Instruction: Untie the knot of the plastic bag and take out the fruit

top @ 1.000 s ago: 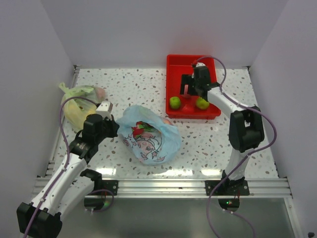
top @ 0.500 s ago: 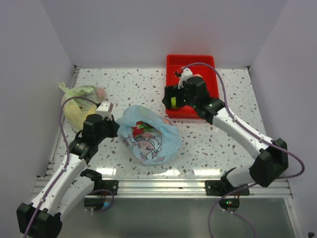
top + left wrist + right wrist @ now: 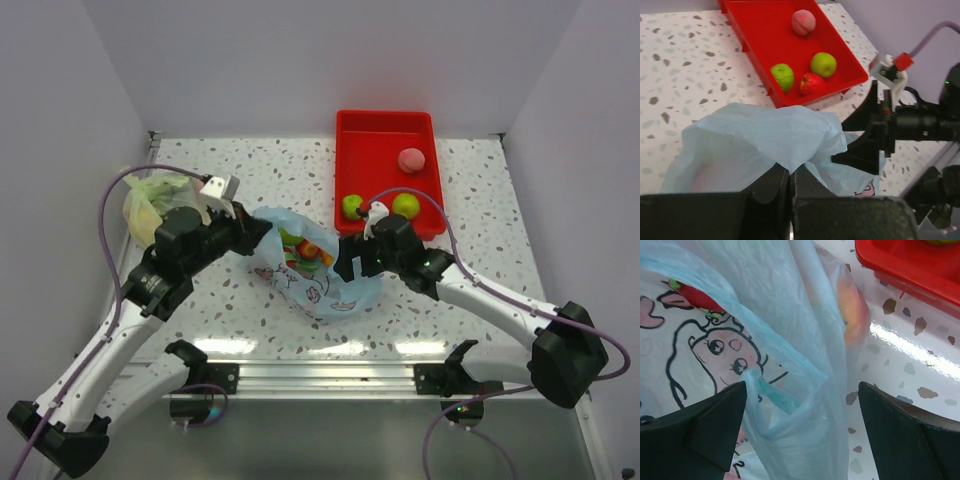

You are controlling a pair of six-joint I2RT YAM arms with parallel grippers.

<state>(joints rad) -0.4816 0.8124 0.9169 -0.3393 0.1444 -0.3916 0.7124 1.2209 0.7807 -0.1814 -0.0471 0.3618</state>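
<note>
The light blue plastic bag (image 3: pixel 318 275) with the cartoon girl's face lies mid-table, its mouth open. No tied knot shows. Red, orange and green fruit (image 3: pixel 306 250) sit inside. My left gripper (image 3: pixel 256 231) is shut on the bag's left edge (image 3: pixel 790 165) and holds it up. My right gripper (image 3: pixel 346 262) is open at the bag's right side. A thin handle strip (image 3: pixel 774 396) and bag film lie between its fingers (image 3: pixel 715 427). An orange-pink fruit (image 3: pixel 852 310) shows through the film. The red tray (image 3: pixel 388 135) holds a peach (image 3: pixel 411 160), two green fruits (image 3: pixel 353 207) and a red one (image 3: pixel 811 84).
A yellow-green bag (image 3: pixel 148 197) with yellow fruit lies at the far left, behind my left arm. The red tray stands just behind the bag's right side. White walls close in the table on three sides.
My right gripper left the tray, where a peach now shows, and came over to the bag's right side. My left gripper moved up and back with the bag's edge, pulling the mouth open.
</note>
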